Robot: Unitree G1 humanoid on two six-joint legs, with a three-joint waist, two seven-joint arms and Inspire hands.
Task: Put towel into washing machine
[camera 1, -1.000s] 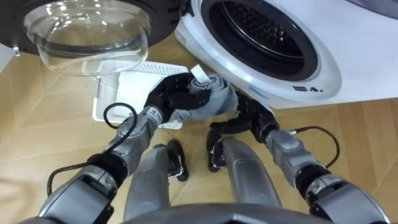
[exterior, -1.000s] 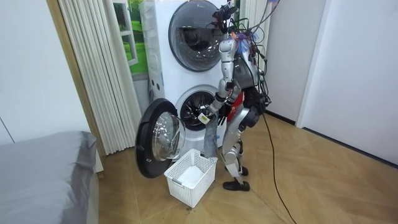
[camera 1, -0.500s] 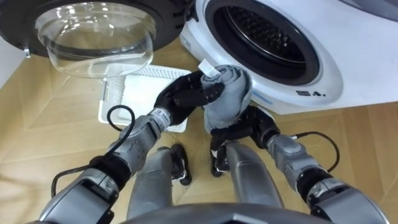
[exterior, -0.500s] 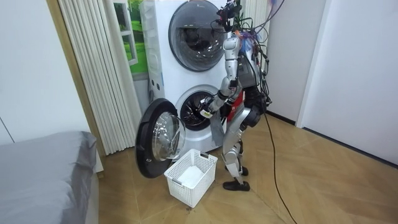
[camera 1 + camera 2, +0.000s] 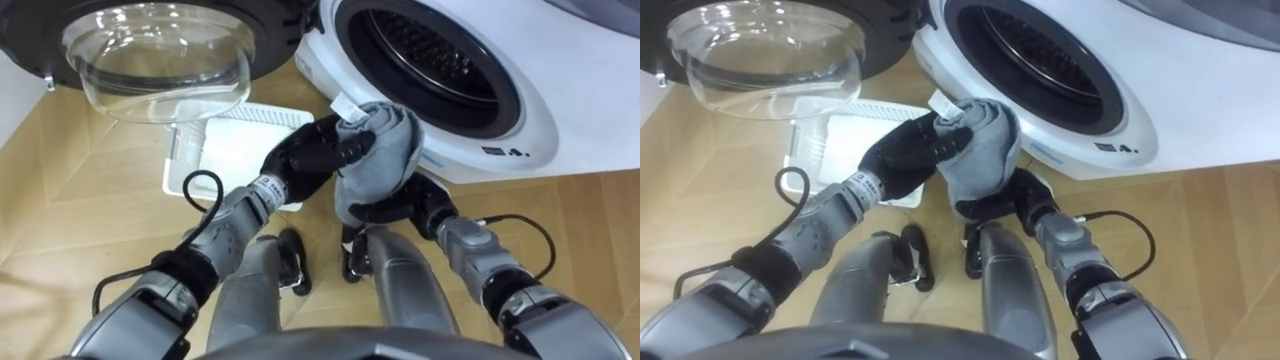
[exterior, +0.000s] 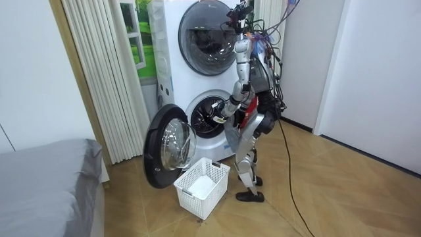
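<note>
A grey towel [image 5: 385,150] with a white tag is bunched up just before the lower rim of the washing machine's round opening [image 5: 430,55]. My left hand [image 5: 310,155] is shut on the towel's left side, fingers curled into the cloth. Beneath the bundle, my right hand [image 5: 405,205] holds its open fingers against the lower edge of the cloth. The dark drum inside shows no laundry. In the room view I stand close to the lower machine [image 6: 200,115], both arms held out toward its opening.
The machine's glass door [image 5: 150,60] hangs open to my left. A white plastic basket [image 5: 235,145] sits on the wooden floor below the door, in front of my feet. A second machine [image 6: 200,39] is stacked above. A grey bed [image 6: 46,184] lies at the room view's left.
My left hand has lifted the towel from over the basket up and to the right, to the rim of the opening. Less cloth hangs below my hands than before.
</note>
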